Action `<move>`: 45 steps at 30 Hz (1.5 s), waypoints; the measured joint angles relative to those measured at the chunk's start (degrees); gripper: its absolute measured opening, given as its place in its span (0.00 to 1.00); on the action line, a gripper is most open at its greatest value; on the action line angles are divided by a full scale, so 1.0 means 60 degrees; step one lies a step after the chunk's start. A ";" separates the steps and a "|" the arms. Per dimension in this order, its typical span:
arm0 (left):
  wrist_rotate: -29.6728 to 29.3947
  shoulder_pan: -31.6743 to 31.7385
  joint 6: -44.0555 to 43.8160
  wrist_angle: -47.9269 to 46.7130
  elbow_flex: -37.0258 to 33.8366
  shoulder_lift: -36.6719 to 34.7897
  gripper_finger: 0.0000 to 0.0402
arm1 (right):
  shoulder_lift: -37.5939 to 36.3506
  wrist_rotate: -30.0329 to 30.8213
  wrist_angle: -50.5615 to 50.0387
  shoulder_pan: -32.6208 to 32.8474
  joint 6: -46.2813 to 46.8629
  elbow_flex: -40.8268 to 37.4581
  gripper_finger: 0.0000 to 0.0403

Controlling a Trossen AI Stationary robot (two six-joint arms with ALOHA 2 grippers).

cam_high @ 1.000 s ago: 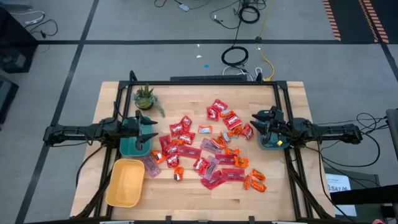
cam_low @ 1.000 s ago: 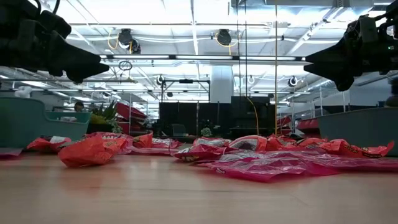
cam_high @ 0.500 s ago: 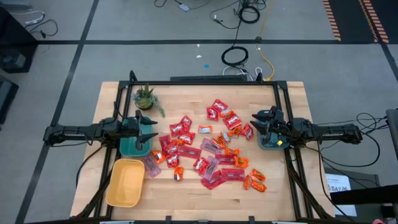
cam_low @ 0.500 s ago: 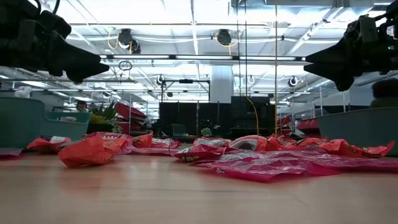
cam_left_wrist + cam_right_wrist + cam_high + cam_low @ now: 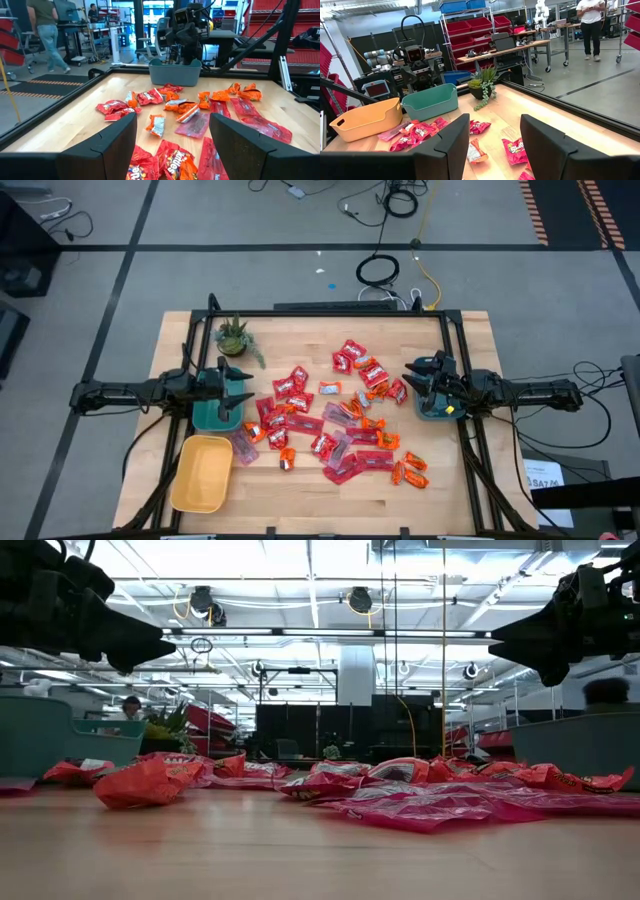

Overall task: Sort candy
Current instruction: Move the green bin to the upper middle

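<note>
The candy [image 5: 330,420] lies scattered flat on the middle of the wooden table: red squarish packets, longer pinkish-red flat packets and small orange pieces. It also shows in the low view as candy [image 5: 400,802] and in both wrist views as candy [image 5: 170,102] and candy [image 5: 420,132]. My left gripper [image 5: 243,385] hovers open over the left teal bin [image 5: 208,416], pointing at the pile. My right gripper [image 5: 407,379] hovers open over the right teal bin [image 5: 432,412], facing the pile from the other side. Both grippers hang above the table, touching nothing.
A yellow bin [image 5: 200,472] sits near the table's near left corner. A small potted plant [image 5: 233,335] stands toward the far left. A dark metal frame runs along the table's edges. Bare wood lies along the near edge. People stand in the room beyond.
</note>
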 joint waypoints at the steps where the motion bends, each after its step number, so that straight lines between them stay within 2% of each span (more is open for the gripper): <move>1: 0.0005 0.0002 0.0000 -0.0001 0.0001 0.0000 0.65 | 0.0000 -0.0003 0.0000 -0.0001 0.0001 -0.0001 0.42; 13: 0.0018 0.0000 -0.0940 0.0583 0.0035 -0.0004 0.65 | -0.0002 -0.0002 0.0000 -0.0001 -0.0001 0.0001 0.42; 18: -0.0091 0.0003 -0.1303 0.0592 0.0451 0.0000 0.65 | -0.0003 -0.0003 -0.0002 -0.0001 0.0002 0.0001 0.42; 23: -0.1003 0.0004 -0.1915 0.0405 0.0903 0.0100 0.65 | 0.0001 0.0000 -0.0002 0.0000 0.0001 -0.0002 0.42; 28: -0.1075 0.0004 -0.2100 -0.0288 0.1479 0.0538 0.65 | 0.0001 0.0000 -0.0002 0.0001 0.0002 0.0001 0.42; 33: -0.1080 0.0004 -0.3166 -0.1221 0.2145 0.1257 0.65 | -0.0001 -0.0004 0.0000 0.0000 0.0000 0.0001 0.42; 37: -0.1840 0.0004 -0.3253 -0.1862 0.2661 0.1923 0.65 | -0.0001 -0.0002 0.0000 0.0000 -0.0001 0.0001 0.42; 42: -0.2939 0.0004 -0.3495 -0.1944 0.3191 0.2654 0.65 | 0.0001 -0.0001 -0.0002 -0.0001 0.0002 0.0001 0.42; 45: -0.3191 0.0004 -0.3557 -0.2336 0.3574 0.3157 0.65 | 0.0000 0.0000 -0.0002 -0.0001 -0.0001 0.0001 0.42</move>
